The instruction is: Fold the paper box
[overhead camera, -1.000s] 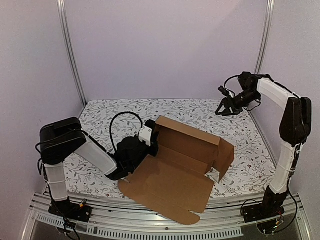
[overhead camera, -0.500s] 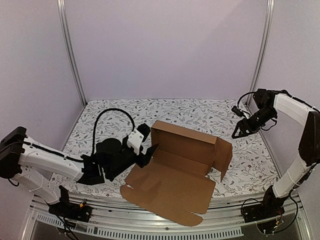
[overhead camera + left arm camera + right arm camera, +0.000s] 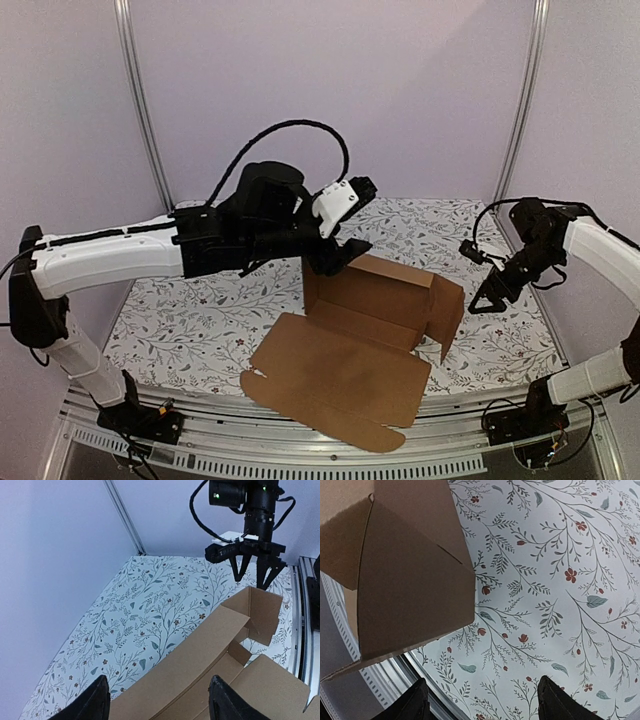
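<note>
One paper box lies partly folded at the middle of the floral bench, with one long wall and one end flap upright. There are two pincers, both released and empty. The left pincer hovers above the wall, and the right pincer hangs beside the flap.

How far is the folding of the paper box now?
Done: on the paper box, the back wall and right side flap stand upright. In hand: nothing; the left pincer hovers open over the back wall, the right pincer open beside the flap. Left: the large front panel lies flat; the box is open.
</note>
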